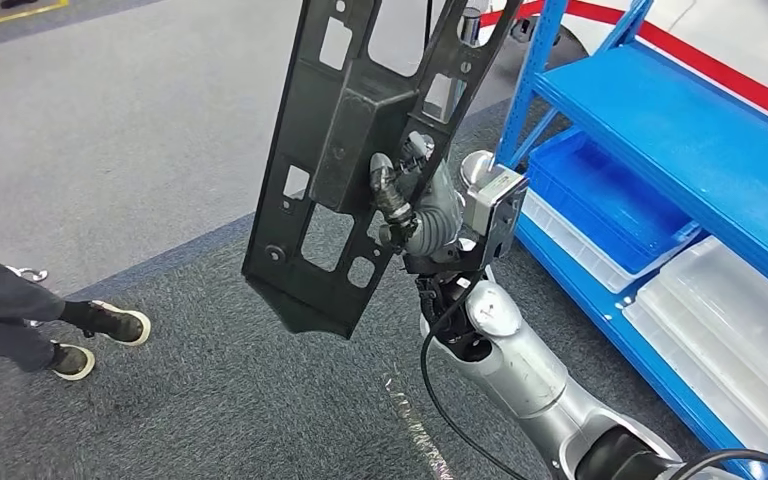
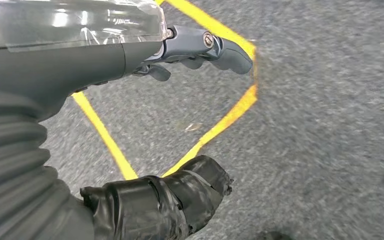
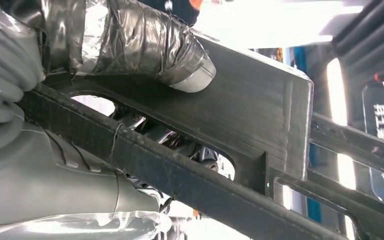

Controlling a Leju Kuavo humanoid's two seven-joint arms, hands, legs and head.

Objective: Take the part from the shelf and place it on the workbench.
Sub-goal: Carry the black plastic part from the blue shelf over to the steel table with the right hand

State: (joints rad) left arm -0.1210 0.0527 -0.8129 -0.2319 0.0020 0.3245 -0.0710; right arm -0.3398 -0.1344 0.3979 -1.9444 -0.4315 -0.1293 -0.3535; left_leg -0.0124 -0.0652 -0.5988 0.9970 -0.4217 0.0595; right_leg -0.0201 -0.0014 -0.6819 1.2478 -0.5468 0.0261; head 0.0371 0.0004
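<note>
We've got the black part [image 1: 360, 150] off the blue shelf [image 1: 680, 140], right hand [image 1: 410, 205] clamped through it; workbench next.

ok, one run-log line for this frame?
phase: carry | right hand: grips black part, lifted beside blue shelf | left hand: holds nothing, over floor

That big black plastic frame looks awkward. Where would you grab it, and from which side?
By a bar beside one of the cut-out openings of the black frame, reaching through from its back face, as the right robot hand does now. The bars are narrow enough for fingers to wrap; the outer edges look narrow enough too.
</note>
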